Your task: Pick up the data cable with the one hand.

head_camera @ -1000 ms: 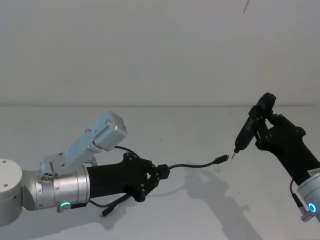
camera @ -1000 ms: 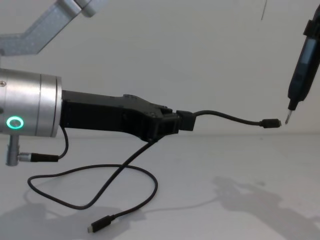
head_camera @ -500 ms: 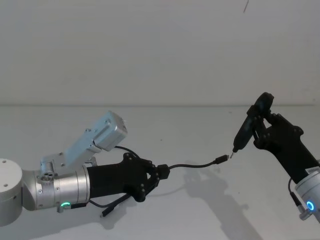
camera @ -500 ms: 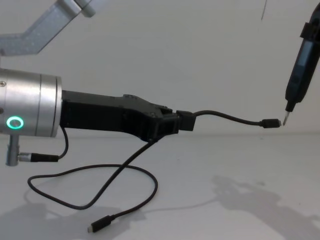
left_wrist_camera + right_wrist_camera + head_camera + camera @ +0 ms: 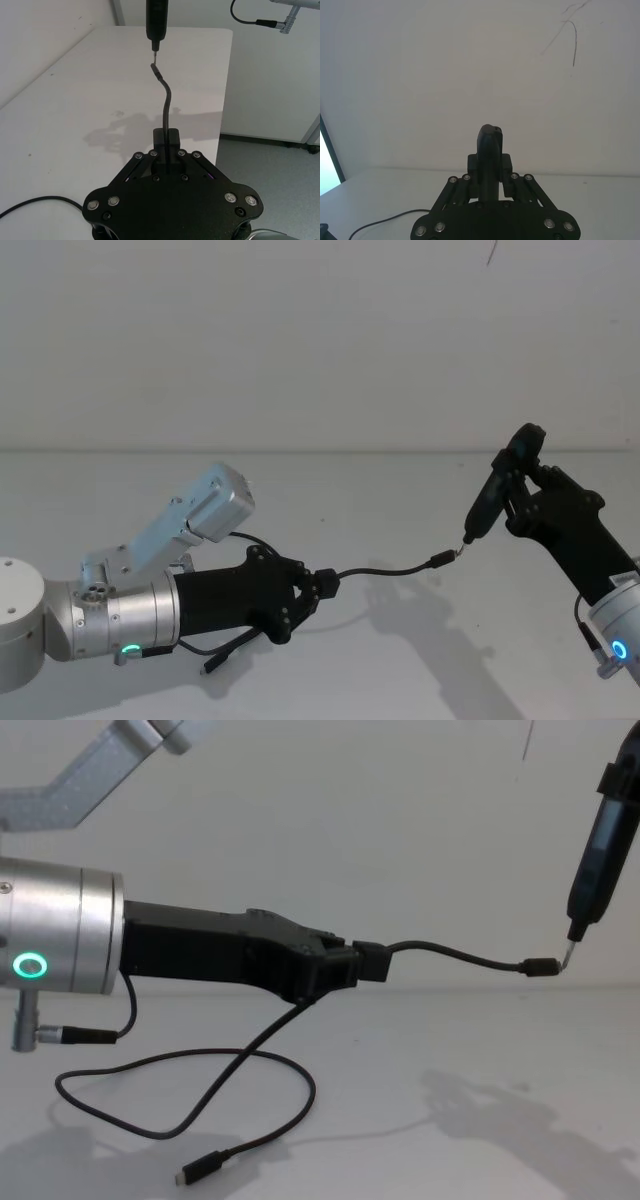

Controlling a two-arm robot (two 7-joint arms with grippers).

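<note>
chest view: left claw (image 5: 345,968) grips data cable (image 5: 455,957).

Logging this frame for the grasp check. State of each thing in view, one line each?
Left gripper: shut on the cable, raised off the table.
Cable: held near one plug, that end sticking out level in the air; the rest droops to the table in a loop, other plug lying flat.
Right gripper: shut on a stick tool.
Stick tool: upright, tip at the cable's raised plug.

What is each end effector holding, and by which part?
Left end effector clamps the data cable by its cord near one plug. Right end effector grips a black stick tool by its body.
</note>
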